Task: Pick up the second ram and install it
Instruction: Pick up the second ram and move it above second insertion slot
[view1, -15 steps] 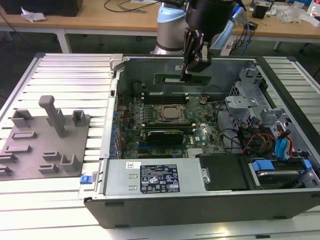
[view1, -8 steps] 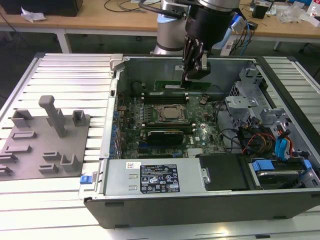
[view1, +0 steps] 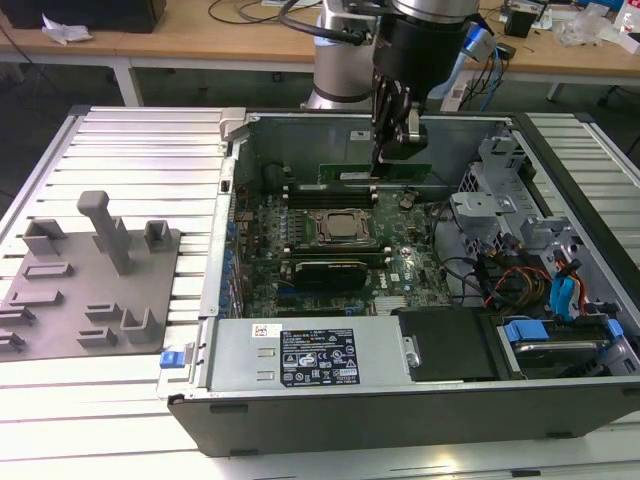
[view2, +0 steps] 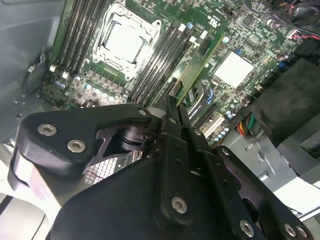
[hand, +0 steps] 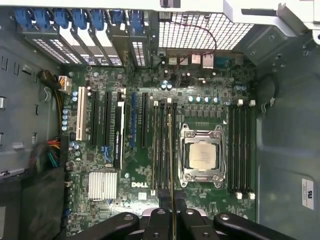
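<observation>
Inside the open computer case, above the middle of the motherboard: find the gripper reaching down, fingers together and clamped on the second ram. See the stick held level, lengthwise left to right in the exterior view, above the slots on the near side of the processor socket.

In the first wrist view, read the second ram edge-on as a thin line running out from between the fingers. Place it over the bank of black slots just beside the socket, over the slot nearest the socket as far as can be judged. In the second wrist view, note the second ram stretching away from the gripper above that same bank.

Log the grey fixture plate at the exterior view's left, well apart from the case.

Progress, as judgement only:
- Pick-up: done.
- Carry to the board: done.
- Alignment with a slot: close.
- Seating: not yet done. Appears to hover above the slot rather than sit in it, though cannot tell for certain whether the lower edge touches.
</observation>
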